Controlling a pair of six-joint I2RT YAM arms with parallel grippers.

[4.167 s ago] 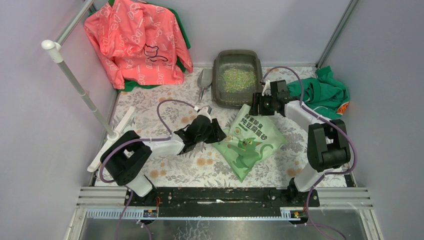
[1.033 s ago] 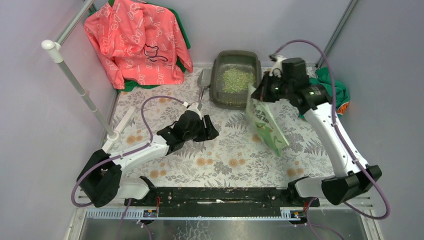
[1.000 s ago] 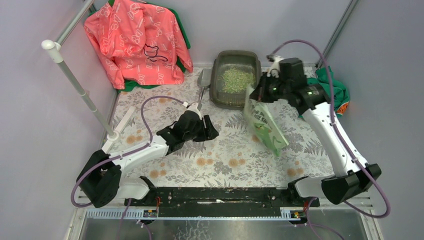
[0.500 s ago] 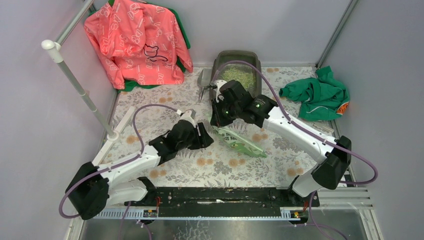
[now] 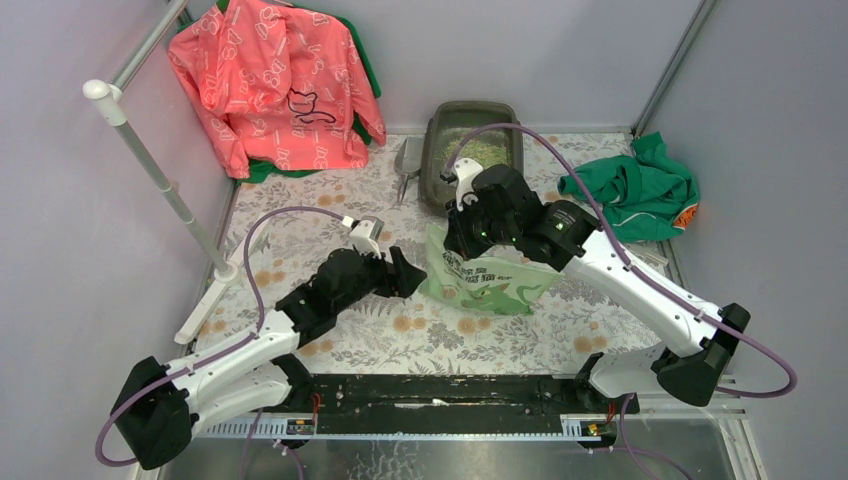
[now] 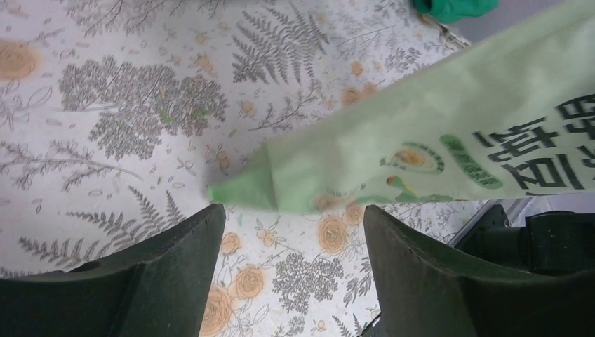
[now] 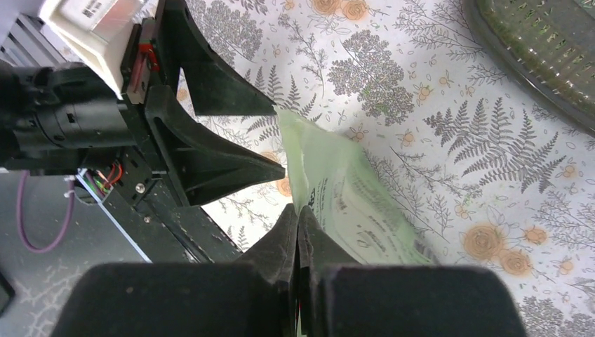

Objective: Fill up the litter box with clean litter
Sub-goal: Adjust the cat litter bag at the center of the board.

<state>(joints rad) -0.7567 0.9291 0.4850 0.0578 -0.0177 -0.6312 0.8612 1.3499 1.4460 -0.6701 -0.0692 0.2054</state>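
The dark litter box [image 5: 445, 125] stands at the back of the mat, partly behind my right arm, with clean litter [image 5: 492, 150] heaped inside; its corner shows in the right wrist view [image 7: 540, 49]. My right gripper [image 5: 457, 243] [image 7: 297, 223] is shut on the edge of the light green printed bag [image 5: 492, 282] [image 7: 351, 203], which hangs low over the mat's middle. The bag's pointed corner [image 6: 242, 191] lies just ahead of my left gripper [image 5: 408, 274] [image 6: 295, 228], which is open with only mat between its fingers. The bag does not touch those fingers.
A small grey scoop [image 5: 408, 158] lies left of the litter box. A pink jacket [image 5: 275, 85] lies at the back left, a green cloth [image 5: 635, 190] at the right wall. A white pole [image 5: 160, 175] slants along the left side.
My right arm has lifted the bag off the mat's middle and shifted it slightly left, towards the left gripper. The left gripper has risen and opened wider.
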